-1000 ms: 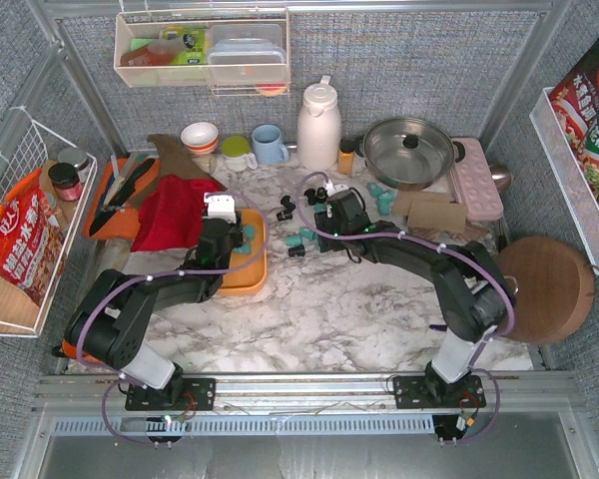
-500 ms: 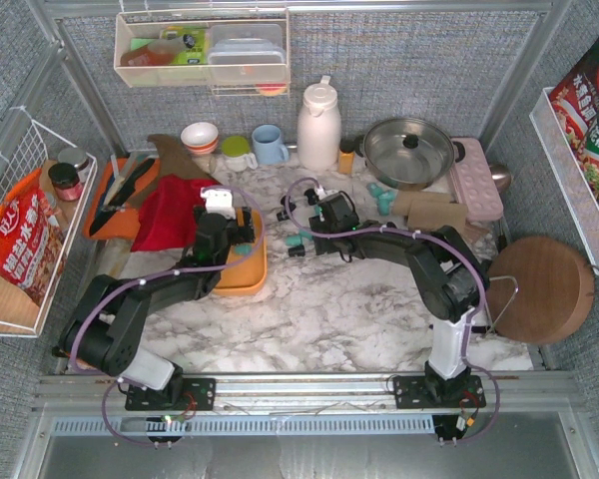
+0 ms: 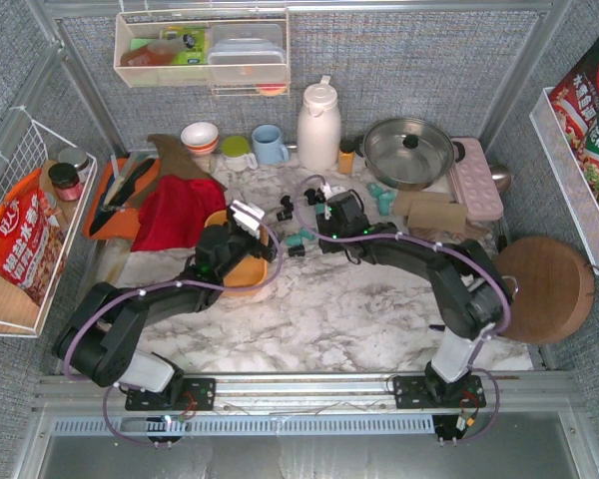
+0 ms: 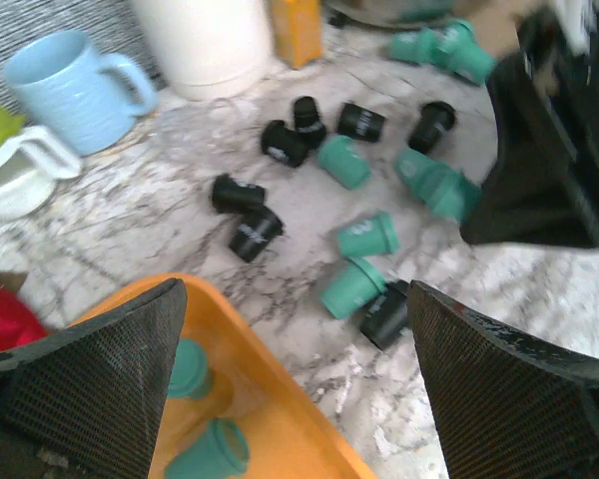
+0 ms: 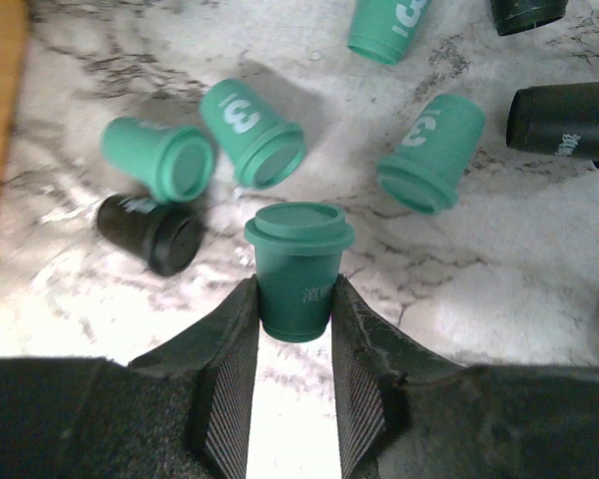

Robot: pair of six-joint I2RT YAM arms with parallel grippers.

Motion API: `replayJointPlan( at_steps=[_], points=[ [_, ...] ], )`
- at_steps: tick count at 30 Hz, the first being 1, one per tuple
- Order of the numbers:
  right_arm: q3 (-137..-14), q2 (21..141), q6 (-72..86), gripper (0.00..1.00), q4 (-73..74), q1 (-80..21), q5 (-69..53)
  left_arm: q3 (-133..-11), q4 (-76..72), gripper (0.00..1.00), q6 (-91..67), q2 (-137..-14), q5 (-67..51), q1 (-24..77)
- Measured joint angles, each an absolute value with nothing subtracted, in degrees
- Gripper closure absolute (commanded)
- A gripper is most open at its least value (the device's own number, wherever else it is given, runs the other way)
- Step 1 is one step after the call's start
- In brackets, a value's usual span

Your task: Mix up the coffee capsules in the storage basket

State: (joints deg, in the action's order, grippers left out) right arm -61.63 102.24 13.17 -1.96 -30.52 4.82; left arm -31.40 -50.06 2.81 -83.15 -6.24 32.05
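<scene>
Left gripper (image 4: 295, 299) is wide open with nothing between the fingers (image 4: 100, 379). I see it hanging over the far end of the orange basket (image 3: 246, 276), wrist tilted toward the loose pile.

Right gripper (image 5: 295, 299) is closed on a teal capsule (image 5: 298, 269). Both pads touch its sides, narrow end between the fingers and rim pointing away from the wrist. I can't tell from either view whether it's off the table (image 3: 319, 309).

The basket sits left of centre on the marble, just beside the red cloth (image 3: 175, 212). The left wrist view shows two teal capsules in the basket (image 4: 185, 369); the rest of its inside is hidden behind the fingers.

Most capsules are outside it. A loose pile (image 4: 344, 162), black and teal mixed and most lying on their sides, is scattered on the table between the basket and the white jug (image 3: 318, 125). The nearest ones lie just beside the basket rim.

Around the gripped one: three teal and one black capsule (image 5: 150, 235), close by but not touching it.

Blue mug (image 4: 70, 90) stands at the back, well apart from the pile.
</scene>
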Motion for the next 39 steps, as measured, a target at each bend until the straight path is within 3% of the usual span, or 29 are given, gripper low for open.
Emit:
replayJointPlan(
  at_steps=[16, 31, 34, 39],
  points=[
    [-43.9, 72.1, 21.7, 0.75, -11.0, -34.1, -12.4, -23.2, -58.7, 0.01, 20.4, -82.0, -17.0, 43.0],
    [-43.9, 72.0, 26.4, 0.75, -12.7, -39.0, -16.4, -19.4, -72.5, 0.01, 20.3, -80.6, -22.0, 46.0],
    [-43.9, 72.4, 27.0, 0.72, -12.9, -39.6, -16.6, -19.2, -73.4, 0.08, 20.3, -80.2, -21.8, 46.4],
    [-43.9, 71.9, 27.2, 0.69, -13.5, -39.6, -16.5, -18.5, -73.7, 0.39, 20.6, -79.7, -21.8, 46.9]
  ],
)
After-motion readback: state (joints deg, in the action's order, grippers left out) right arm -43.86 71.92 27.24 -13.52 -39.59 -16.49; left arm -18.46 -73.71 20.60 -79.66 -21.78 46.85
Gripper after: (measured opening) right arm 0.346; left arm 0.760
